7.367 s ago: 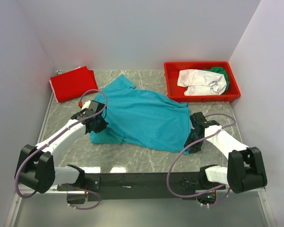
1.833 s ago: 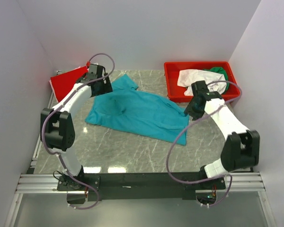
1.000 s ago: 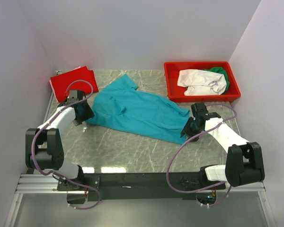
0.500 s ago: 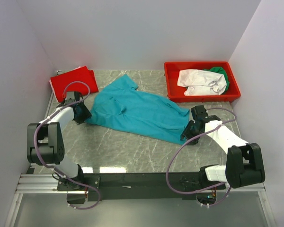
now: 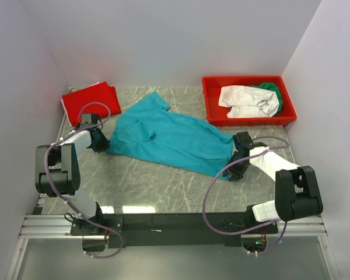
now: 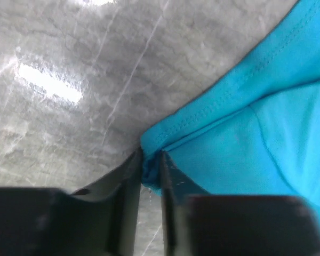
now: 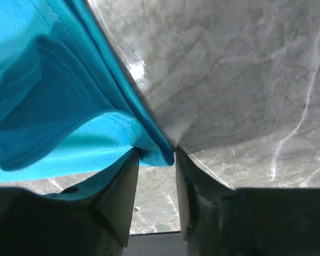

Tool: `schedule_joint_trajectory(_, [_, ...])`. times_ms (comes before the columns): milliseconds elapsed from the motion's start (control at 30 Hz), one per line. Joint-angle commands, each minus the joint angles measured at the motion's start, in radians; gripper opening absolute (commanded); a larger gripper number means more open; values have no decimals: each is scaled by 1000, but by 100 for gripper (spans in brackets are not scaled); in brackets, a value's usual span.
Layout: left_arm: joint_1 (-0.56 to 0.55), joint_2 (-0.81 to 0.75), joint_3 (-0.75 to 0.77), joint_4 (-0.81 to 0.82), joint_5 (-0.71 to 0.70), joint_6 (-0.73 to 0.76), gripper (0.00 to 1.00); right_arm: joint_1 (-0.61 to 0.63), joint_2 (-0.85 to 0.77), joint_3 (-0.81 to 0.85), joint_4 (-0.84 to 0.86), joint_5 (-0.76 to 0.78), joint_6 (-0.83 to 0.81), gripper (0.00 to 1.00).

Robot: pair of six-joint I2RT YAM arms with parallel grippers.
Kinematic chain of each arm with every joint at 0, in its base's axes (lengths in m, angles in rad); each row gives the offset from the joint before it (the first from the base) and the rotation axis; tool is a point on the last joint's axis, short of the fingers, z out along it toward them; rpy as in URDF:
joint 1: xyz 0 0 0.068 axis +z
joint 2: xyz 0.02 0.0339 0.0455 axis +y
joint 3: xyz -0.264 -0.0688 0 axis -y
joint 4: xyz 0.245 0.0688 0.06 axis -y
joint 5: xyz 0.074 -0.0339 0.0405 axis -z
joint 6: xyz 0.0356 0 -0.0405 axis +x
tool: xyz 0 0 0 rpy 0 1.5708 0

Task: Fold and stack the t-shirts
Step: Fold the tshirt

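Top external view, starting at the left: the red t-shirt (image 5: 88, 102) lies folded at the far-left corner of the desk (image 5: 157, 186), most likely as the base of the stack. Just nearer, the left fingers (image 5: 101, 142) are down at the left edge of the teal t-shirt (image 5: 169, 137). The left wrist view shows them drawn almost together, a hem corner pinched between them. The teal shirt itself lies spread mid-desk, rumpled, slanting from far left to near right. At its near-right corner the right fingers (image 5: 235, 165) sit low. The right wrist view shows them part open, straddling the hemmed corner with cloth filling the gap; whether it is truly clamped, I cannot tell. With two opposite ends taken, I'd judge the aim is to pull the shirt flat for folding. Far right, the red bin (image 5: 248, 121) holds the white t-shirt (image 5: 245, 100) and the green t-shirt (image 5: 271, 88), both crumpled. No label, brand or writing is readable anywhere.
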Motion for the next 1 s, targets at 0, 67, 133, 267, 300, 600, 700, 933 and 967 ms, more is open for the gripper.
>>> schedule_joint_trajectory(0, [13,22,40,36,21,29,18,6,33,15,45,37,28,39])
schedule_joint_trajectory(67, [16,30,45,38,29,35,10,8,56,28,45,47,27,30])
schedule_joint_trajectory(133, [22,39,52,36,31,46,5,6,71,37,43,55,21,15])
schedule_joint_trajectory(267, [41,30,66,15,12,73,1,8,77,54,13,78,11,0])
schedule_joint_trajectory(300, [53,16,68,11,6,86,1,8,76,55,3,78,10,0])
schedule_joint_trajectory(600, [76,-47,54,-41,15,98,1,17,28,49,-115,148,-21,0])
schedule_joint_trajectory(700, [78,-82,32,-58,-3,95,1,43,11,54,-158,167,-19,0])
schedule_joint_trajectory(933, [81,-159,3,-131,-35,81,1,118,-7,44,-218,156,24,0])
schedule_joint_trajectory(967, [79,-166,0,-137,-41,77,1,145,-12,43,-224,153,40,0])
